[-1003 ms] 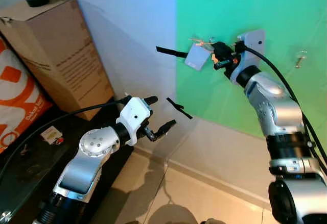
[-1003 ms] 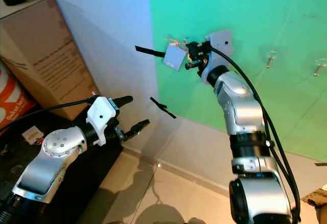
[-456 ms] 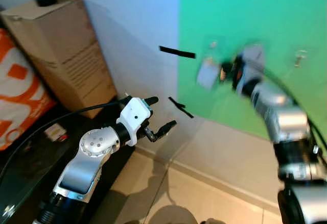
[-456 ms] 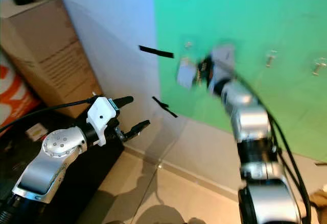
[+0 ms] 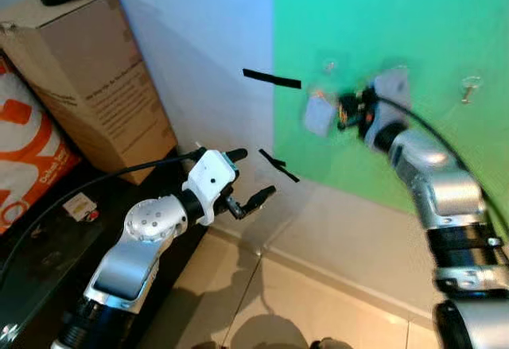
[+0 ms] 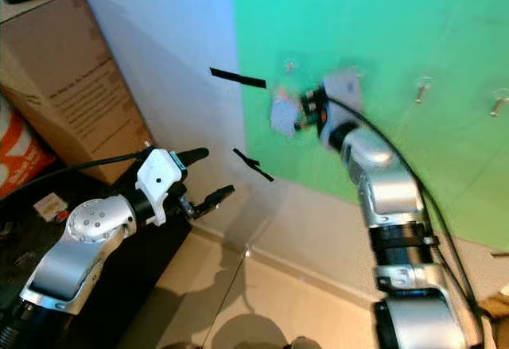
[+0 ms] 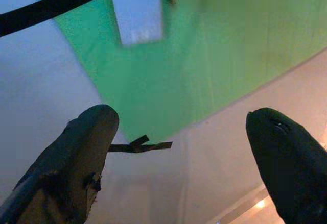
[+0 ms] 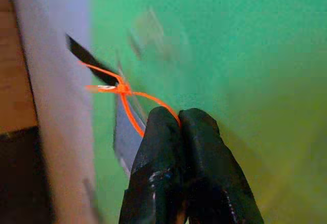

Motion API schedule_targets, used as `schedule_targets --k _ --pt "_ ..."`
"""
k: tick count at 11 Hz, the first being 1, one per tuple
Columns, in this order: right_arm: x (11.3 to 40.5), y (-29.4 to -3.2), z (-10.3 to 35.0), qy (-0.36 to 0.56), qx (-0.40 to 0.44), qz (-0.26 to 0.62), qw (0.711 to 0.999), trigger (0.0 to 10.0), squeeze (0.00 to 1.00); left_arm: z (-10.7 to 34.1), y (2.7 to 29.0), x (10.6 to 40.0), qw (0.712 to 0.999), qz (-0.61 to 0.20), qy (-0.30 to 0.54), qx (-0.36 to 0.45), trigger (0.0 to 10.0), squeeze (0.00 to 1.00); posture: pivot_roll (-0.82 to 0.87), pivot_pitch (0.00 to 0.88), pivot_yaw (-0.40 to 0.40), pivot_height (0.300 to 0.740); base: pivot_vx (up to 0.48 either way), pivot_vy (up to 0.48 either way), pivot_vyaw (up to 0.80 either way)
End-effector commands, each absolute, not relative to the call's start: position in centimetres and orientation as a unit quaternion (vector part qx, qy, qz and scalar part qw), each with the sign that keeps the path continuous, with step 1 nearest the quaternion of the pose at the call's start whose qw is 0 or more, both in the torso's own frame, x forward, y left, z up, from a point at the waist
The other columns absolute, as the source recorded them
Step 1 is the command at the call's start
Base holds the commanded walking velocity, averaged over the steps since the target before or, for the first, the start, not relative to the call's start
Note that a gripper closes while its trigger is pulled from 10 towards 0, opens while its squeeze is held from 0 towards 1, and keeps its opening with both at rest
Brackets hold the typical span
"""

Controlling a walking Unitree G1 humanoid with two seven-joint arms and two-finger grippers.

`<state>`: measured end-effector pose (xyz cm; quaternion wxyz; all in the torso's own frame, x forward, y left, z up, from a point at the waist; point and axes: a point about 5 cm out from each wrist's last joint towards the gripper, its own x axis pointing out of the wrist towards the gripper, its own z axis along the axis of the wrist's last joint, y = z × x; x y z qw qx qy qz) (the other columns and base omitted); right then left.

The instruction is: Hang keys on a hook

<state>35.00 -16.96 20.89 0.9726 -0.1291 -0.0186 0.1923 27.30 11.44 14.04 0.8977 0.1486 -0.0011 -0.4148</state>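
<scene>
Pinching an orange cord [image 8: 134, 97] between the closed fingers [image 8: 156, 142] of my right gripper [image 5: 343, 110], I am holding the keys' pale blue-grey tag [image 5: 316, 115] up against the green wall [image 5: 413, 39], near its left edge. The keys themselves are blurring too much to make out; the tag is showing as a flat rectangle, hanging with its long axis roughly up and down, just below a small hook [image 5: 329, 67]. Another hook [image 5: 469, 87] is sitting farther right on the green. Grey wall [image 5: 199, 39] with black tape strips [image 5: 271, 79] is running to the left, where a cardboard box [image 5: 87, 79] is standing. My left gripper [image 5: 250, 182] is hovering low before the grey wall, fingers apart and holding nothing.
</scene>
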Motion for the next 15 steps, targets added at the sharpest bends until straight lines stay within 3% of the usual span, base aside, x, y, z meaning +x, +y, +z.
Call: schedule_targets --k 1,3,9,15 --pt "34.4 -15.8 22.3 -0.064 -0.178 0.232 0.954 10.0 0.00 14.1 11.6 27.5 0.898 -0.414 0.001 0.153 10.0 0.00 -0.08 0.000 0.103 0.740 0.000 0.000 0.00" --pt "33.8 -15.4 23.3 -0.079 -0.190 0.268 0.941 10.0 0.00 14.0 11.4 27.4 0.896 -0.417 0.001 0.151 10.0 0.00 -0.08 0.000 0.103 0.740 0.000 0.000 0.00" --pt "35.5 -15.5 23.3 -0.030 -0.135 0.186 0.973 10.0 0.00 13.9 11.2 27.5 0.896 -0.418 0.000 0.148 10.0 0.00 -0.09 0.000 0.101 0.740 0.000 0.000 0.00" --pt "35.6 -14.6 23.6 -0.014 -0.122 0.171 0.978 10.0 0.00 13.8 11.1 27.4 0.898 -0.416 0.001 0.144 10.0 0.00 -0.09 0.000 0.089 0.740 0.000 0.000 0.00"
